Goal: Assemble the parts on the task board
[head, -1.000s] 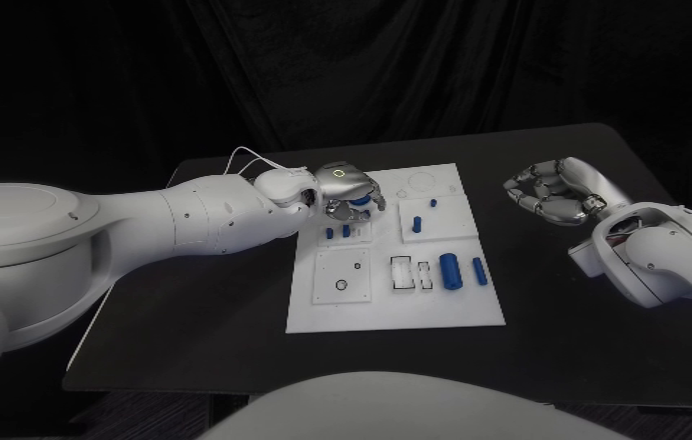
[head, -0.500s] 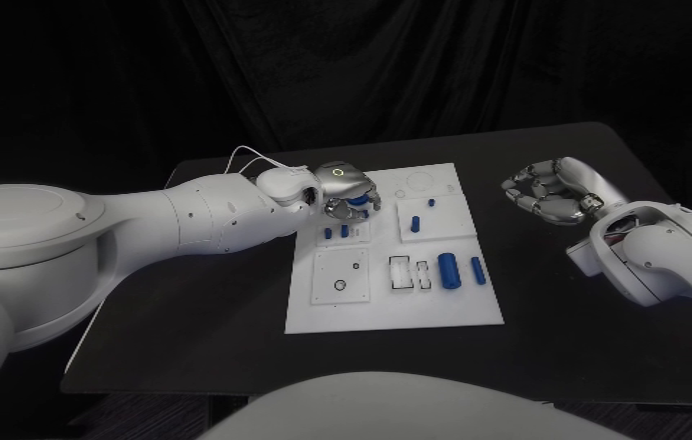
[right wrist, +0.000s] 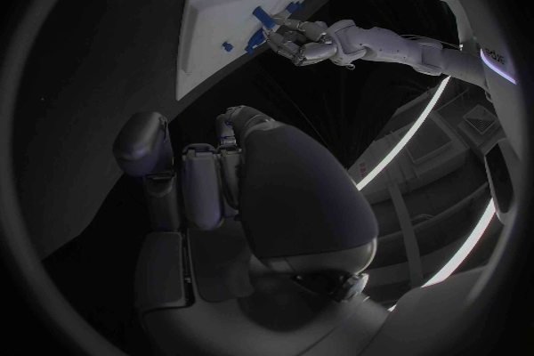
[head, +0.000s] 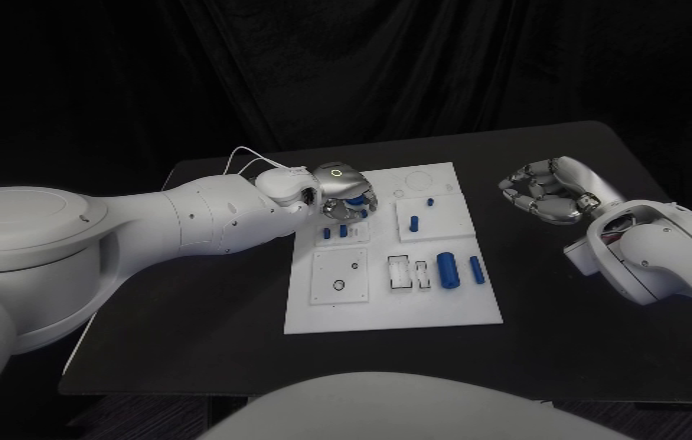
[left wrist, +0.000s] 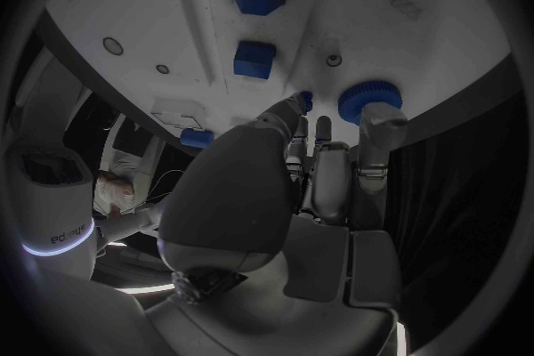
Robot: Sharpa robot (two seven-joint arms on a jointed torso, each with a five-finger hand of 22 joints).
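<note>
- Task board [head: 397, 300]: white plate lying flat in the middle of the black table [head: 216, 330], long side running near to far.
- Blue parts on the board: a large cylinder [head: 449, 268] and a slimmer one [head: 477, 269] side by side at the right, near half; a small peg [head: 415, 224] further back; two small pegs [head: 336, 231] at the far left, just under the left hand.
- From the left wrist, a round ridged blue part [left wrist: 368, 100] sits on the board at the fingertips [left wrist: 382, 118]; two blue blocks [left wrist: 258, 27] lie beyond it.
- Left hand [head: 346, 189]: over the board's far left corner, fingers pointing down to the board, close together. Whether they grip the ridged part, cannot tell.
- Right hand [head: 548, 192]: above the table, right of the board and well apart from it, fingers curled in, holding nothing.
</note>
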